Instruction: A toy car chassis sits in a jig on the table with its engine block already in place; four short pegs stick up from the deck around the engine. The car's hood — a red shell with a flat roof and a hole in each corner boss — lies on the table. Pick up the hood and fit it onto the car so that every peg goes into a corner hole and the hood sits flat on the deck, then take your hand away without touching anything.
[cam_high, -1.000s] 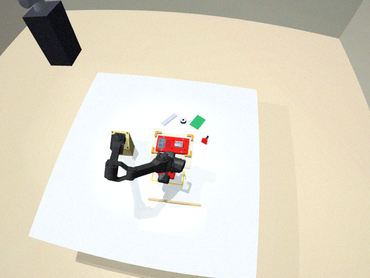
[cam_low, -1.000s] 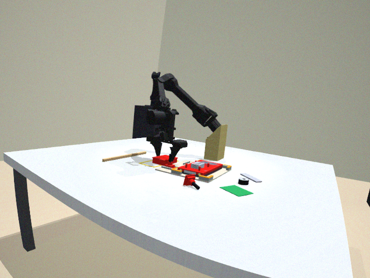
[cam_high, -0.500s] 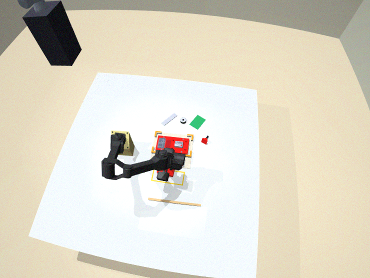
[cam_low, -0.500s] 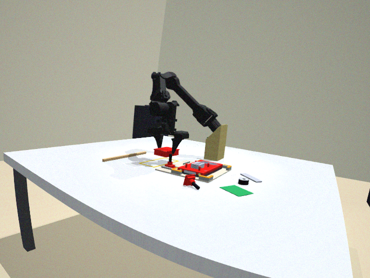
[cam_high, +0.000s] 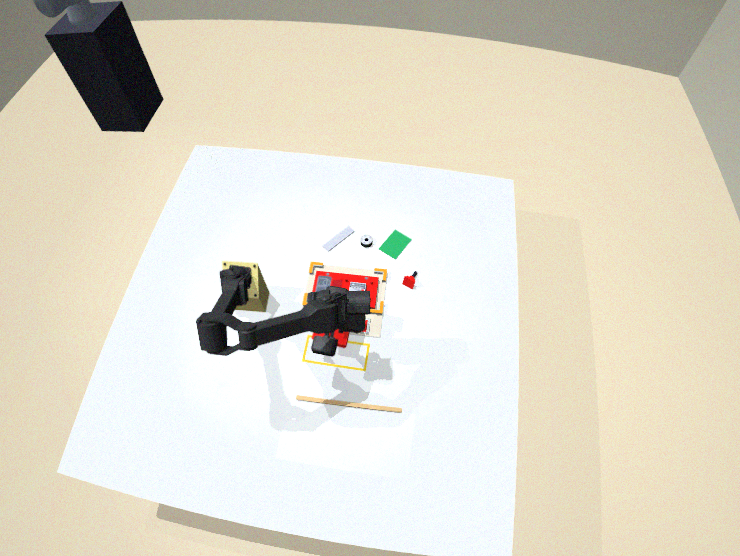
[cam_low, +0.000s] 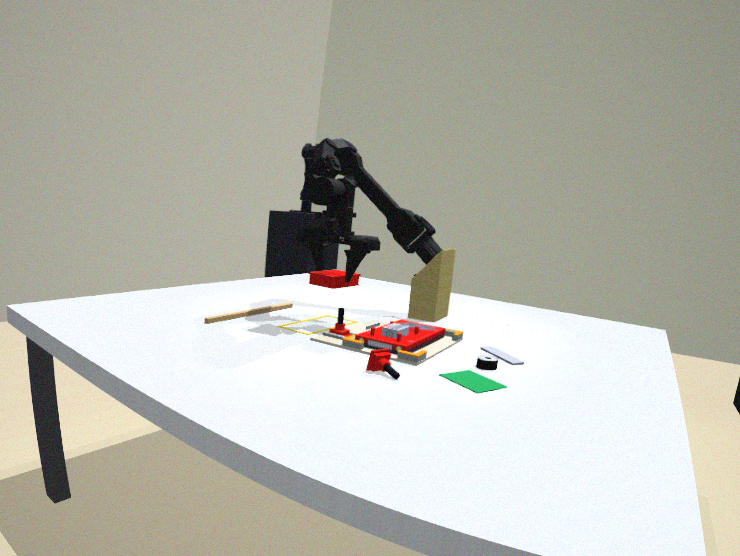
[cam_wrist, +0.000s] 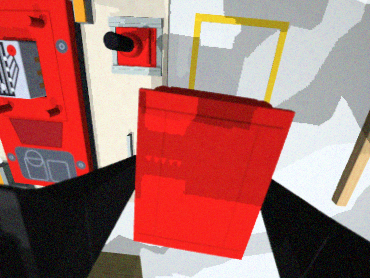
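The red hood is in the air, roof up, well above the table. My gripper is shut on its two long sides. The red chassis sits in the jig, to the left of the hood in the wrist view. The engine block is on its deck. Pegs stand around it, at least two pegs showing clearly. The hood's corner holes are hidden.
A red piece with a black stalk stands in a holder beside the chassis; a similar piece lies loose. A yellow outline, a wooden stick, a green card and a wheel lie around.
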